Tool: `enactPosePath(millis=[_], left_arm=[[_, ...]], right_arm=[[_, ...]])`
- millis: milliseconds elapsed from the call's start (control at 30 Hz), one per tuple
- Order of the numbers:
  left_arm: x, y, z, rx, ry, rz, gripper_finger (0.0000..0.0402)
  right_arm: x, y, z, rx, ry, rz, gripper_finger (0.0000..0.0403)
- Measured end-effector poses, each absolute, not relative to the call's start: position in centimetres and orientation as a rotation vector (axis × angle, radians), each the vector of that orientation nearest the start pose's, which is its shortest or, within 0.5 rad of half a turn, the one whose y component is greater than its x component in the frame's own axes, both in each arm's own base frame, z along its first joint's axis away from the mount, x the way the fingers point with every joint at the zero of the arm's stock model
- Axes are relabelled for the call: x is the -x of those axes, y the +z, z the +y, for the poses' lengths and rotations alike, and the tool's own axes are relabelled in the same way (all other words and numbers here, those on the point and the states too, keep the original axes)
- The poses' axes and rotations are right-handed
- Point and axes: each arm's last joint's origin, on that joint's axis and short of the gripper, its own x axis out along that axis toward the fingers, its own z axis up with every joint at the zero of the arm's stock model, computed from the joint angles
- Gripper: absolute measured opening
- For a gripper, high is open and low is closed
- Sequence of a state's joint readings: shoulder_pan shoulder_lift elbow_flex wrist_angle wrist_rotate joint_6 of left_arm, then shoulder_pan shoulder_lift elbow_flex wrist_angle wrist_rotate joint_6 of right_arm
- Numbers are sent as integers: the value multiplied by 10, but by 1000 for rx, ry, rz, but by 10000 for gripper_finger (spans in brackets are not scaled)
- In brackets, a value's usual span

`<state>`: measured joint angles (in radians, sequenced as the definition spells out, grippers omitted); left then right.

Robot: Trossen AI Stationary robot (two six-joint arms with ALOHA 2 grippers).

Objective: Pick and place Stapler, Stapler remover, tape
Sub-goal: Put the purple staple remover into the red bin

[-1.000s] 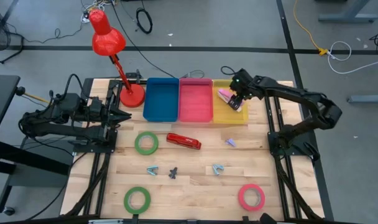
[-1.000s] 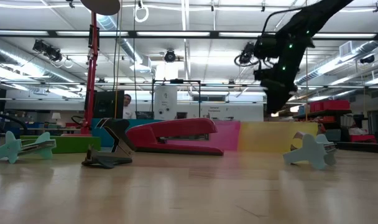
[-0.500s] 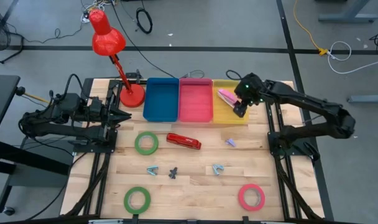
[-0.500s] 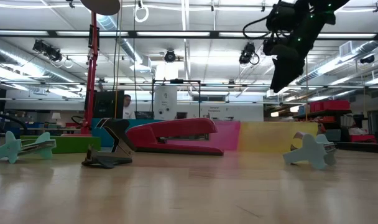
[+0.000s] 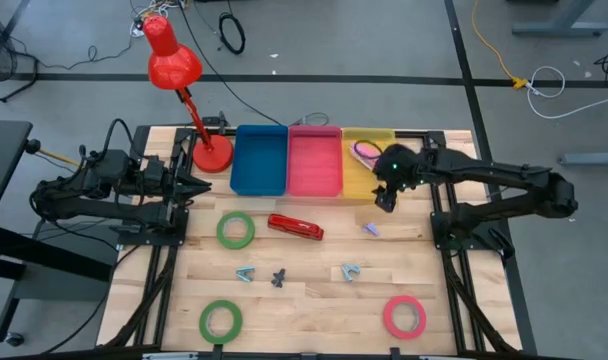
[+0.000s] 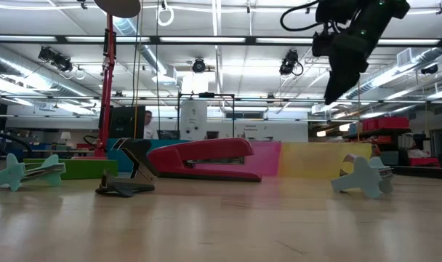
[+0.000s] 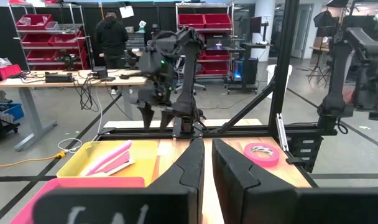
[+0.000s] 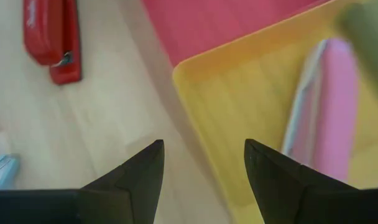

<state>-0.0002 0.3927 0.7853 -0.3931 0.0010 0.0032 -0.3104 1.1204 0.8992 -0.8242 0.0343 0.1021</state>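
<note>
A pale wooden table (image 5: 314, 300) stands in a workshop with grey floor and trailing cables; a red desk lamp (image 5: 174, 65) sits at its far left corner, and blue (image 5: 258, 160), pink (image 5: 314, 160) and yellow (image 5: 359, 180) trays line the far edge. A pink stapler (image 7: 108, 158) already lies in the yellow tray. The red stapler (image 5: 295, 227) rests just in front of the blue and pink trays, with one green tape roll (image 5: 235, 230) beside it; a second green tape roll (image 5: 220, 320) and the pink tape roll (image 5: 404, 316) lie near the front edge, well apart. Small staple removers (image 5: 350, 272) are scattered mid-table.

The right gripper (image 5: 385, 198) hangs above the near rim of the yellow tray, its fingers spread wide with nothing between them. The left gripper (image 5: 189, 187) waits at the table's left side by the lamp base, fingers pressed together and empty.

The red stapler looks rigid, fairly heavy and glossy, so a pinch across its narrow body near the middle should hold best and avoid tipping. The tape rolls seem light and stiff; taking one wall of the ring, one finger inside the open centre, looks safest. The removers are small and light and may skid when nudged
</note>
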Motion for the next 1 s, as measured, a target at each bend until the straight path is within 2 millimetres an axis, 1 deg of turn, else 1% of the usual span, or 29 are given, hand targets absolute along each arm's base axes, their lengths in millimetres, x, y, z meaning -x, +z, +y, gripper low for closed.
enactPosePath(millis=[133, 333, 667, 767, 1000], left_arm=[[-76, 354, 0, -3, -1, 1, 34], [-76, 354, 0, -3, -1, 1, 34], [-76, 354, 0, -3, -1, 1, 34], [-76, 354, 0, -3, -1, 1, 34], [-76, 354, 0, -3, -1, 1, 34]], right_arm=[[-196, 247, -51, -229, -369, 1048, 222], [-195, 228, -29, -236, -320, 1088, 222], [-193, 205, 9, -239, -236, 1099, 222], [-191, 198, 18, -243, -221, 1095, 222], [-180, 178, 31, -208, -255, 1120, 222]])
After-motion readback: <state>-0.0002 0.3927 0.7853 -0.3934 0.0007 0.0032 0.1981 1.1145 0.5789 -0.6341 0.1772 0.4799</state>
